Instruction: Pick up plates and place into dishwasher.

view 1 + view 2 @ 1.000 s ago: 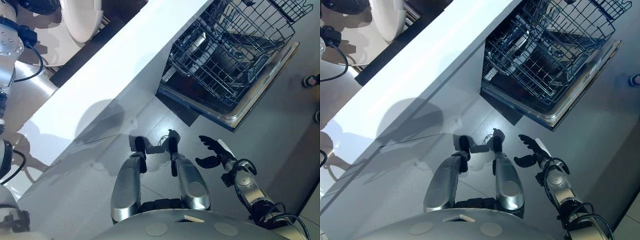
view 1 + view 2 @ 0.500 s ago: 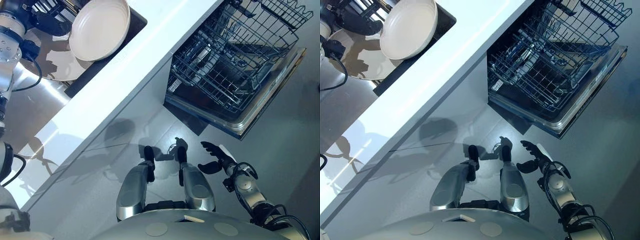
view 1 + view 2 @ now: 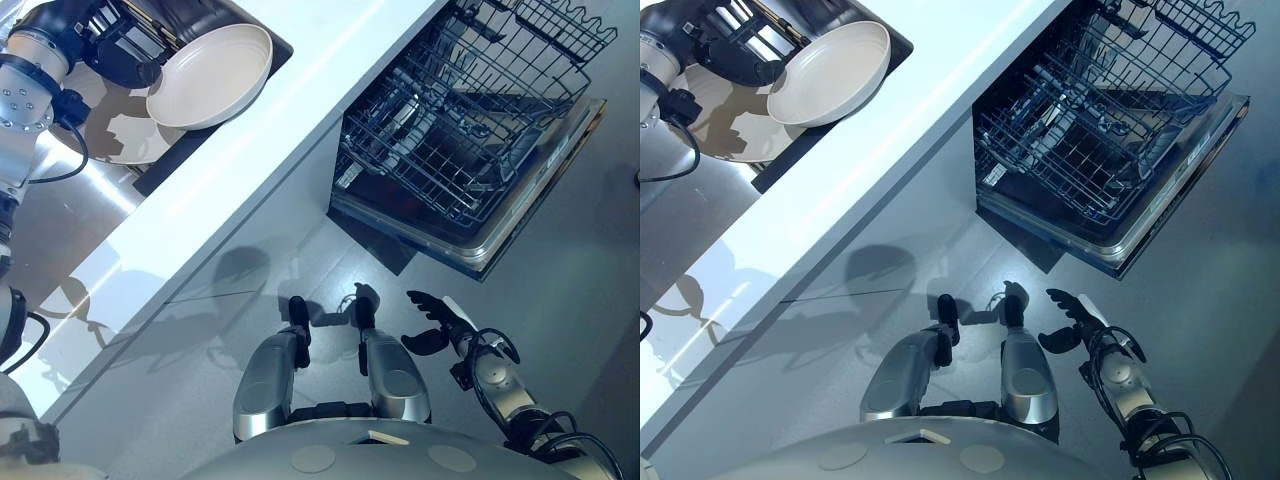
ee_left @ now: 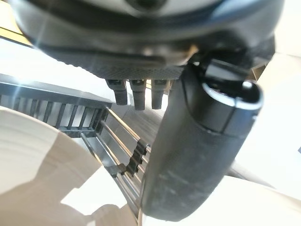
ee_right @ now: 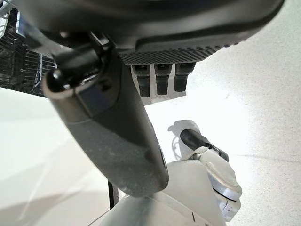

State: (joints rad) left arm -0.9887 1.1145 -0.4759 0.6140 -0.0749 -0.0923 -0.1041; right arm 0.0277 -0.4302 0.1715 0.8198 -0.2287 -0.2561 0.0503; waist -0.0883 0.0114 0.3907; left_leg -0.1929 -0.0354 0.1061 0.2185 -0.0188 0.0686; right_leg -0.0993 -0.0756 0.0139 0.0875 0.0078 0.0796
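Note:
My left hand (image 3: 122,58) is at the far left over the sink and is open beside a cream plate (image 3: 212,74), which is tilted with its hollow side towards me. In the left wrist view my thumb (image 4: 197,155) reaches down past a plate (image 4: 37,160) and the bars of a dark dish rack (image 4: 117,150). A second cream plate (image 3: 112,140) lies flat in the sink below. The dishwasher (image 3: 520,220) stands open at the right with its wire basket (image 3: 470,110) pulled out. My right hand (image 3: 436,322) hangs open low over the floor.
A long white counter (image 3: 230,170) runs diagonally between the sink and the dishwasher. The dark dish rack (image 3: 150,28) sits at the back of the sink. Grey floor (image 3: 560,300) lies in front of the dishwasher's lowered door.
The camera has shifted. The plate beside my left hand has tipped from nearly on edge to showing its hollow side and has come away from the rack. My right hand has hardly moved.

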